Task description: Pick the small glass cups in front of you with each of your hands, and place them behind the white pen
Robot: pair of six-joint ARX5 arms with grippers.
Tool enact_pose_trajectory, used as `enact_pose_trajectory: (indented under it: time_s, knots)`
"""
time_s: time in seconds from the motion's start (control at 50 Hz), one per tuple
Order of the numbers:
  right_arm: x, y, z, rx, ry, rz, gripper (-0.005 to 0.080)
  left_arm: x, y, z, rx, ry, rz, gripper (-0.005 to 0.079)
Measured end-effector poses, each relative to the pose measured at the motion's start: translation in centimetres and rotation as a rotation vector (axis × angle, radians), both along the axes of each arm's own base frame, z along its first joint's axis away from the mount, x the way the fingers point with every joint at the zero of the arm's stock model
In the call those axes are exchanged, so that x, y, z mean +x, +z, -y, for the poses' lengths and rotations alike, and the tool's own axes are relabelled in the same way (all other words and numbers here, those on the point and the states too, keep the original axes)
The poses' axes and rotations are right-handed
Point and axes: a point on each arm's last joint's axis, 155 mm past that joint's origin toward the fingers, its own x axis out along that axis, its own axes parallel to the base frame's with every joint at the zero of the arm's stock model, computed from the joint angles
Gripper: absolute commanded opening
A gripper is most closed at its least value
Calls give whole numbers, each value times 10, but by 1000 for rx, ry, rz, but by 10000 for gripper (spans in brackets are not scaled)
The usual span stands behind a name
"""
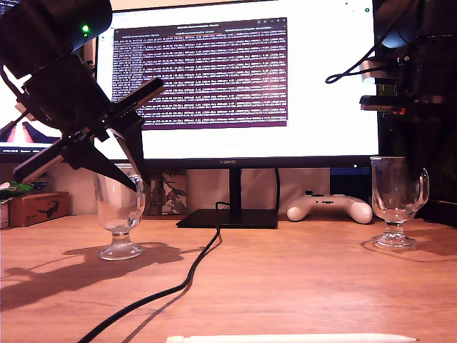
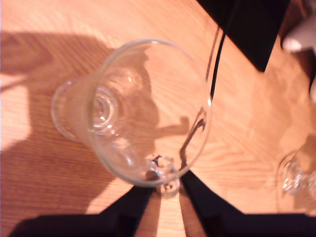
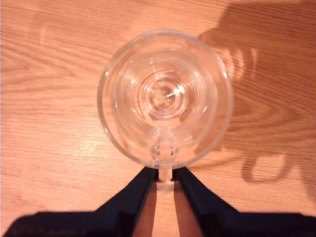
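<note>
Clear glass stands at both ends of the wooden desk (image 1: 300, 271). At the exterior view's left, one small glass mug (image 1: 120, 214) rests upright on its round foot, and my first gripper (image 1: 132, 175) slants down onto it from above, its pointed black tips at the rim. In the first wrist view the same mug (image 2: 143, 111) fills the frame below the gripper (image 2: 165, 185), whose jaws are spread apart with the looped handle sitting in the gap between them, not clamped. A black cable (image 1: 178, 282) runs across the desk from the monitor stand (image 1: 228, 218) toward the front edge. Along that front edge lies the white pen (image 1: 293, 338), well apart from both mugs. Behind, a white game controller (image 1: 330, 208) sits beside the stand. At the exterior view's right the second glass mug (image 1: 395, 201) stands upright, handle outward. In the second wrist view my second gripper (image 3: 165, 185) is likewise parted, straddling that mug's (image 3: 165, 96) handle without closing.
</note>
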Motion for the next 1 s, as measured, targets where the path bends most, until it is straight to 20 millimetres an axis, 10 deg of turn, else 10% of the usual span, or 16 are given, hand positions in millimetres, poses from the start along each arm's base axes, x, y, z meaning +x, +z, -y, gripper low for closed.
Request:
enact_pose_trajectory:
  time_s: [0.52,0.78,1.0]
  knots:
    - [0,0,0,0,0,0,-11,3,40,-4,185,-193,62,-24]
    - [-12,-2,-17,82,40,-49,-11,-16,29,-11,370,-443,78,-24]
    - [-27,-4,-34,87,130,-93,-11,-34,30,18,466,-688,182,-24]
